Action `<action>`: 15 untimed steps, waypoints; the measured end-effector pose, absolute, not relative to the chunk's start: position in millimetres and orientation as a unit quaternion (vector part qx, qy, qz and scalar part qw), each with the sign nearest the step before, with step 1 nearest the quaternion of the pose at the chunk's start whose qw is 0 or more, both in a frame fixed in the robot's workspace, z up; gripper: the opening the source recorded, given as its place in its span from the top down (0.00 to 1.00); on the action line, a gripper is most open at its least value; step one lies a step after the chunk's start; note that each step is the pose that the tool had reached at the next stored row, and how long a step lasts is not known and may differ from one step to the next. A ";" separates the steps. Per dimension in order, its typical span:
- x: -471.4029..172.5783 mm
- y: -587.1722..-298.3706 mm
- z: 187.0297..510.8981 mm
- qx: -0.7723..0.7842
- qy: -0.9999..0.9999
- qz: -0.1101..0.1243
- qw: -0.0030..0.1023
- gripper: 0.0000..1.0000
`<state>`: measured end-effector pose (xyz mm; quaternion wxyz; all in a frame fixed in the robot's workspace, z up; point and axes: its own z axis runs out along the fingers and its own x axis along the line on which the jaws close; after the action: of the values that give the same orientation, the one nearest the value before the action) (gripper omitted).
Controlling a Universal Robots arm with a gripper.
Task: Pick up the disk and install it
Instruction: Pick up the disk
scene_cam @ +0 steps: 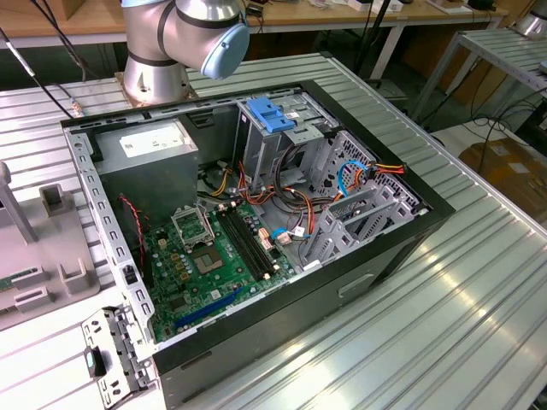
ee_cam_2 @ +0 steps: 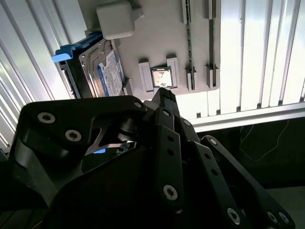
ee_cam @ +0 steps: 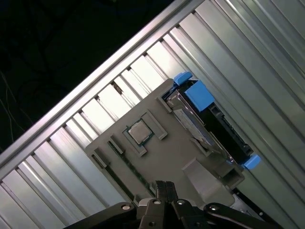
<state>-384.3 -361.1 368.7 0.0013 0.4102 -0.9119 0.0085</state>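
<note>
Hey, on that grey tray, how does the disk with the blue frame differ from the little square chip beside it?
The disk is long and rectangular, while the chip is small and square. The disk sits in a bright blue carrier, but the chip is bare, metallic grey. The disk appears to stand on edge along one side of the grey tray, whereas the chip lies flat in a framed pocket nearer the middle. Both rest on the same tray.
</note>
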 end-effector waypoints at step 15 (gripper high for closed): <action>-384.3 -361.1 368.7 0.422 -0.907 0.009 0.001 0.89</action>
<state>-384.3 -361.1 368.7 0.0011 0.4215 -0.9068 0.0085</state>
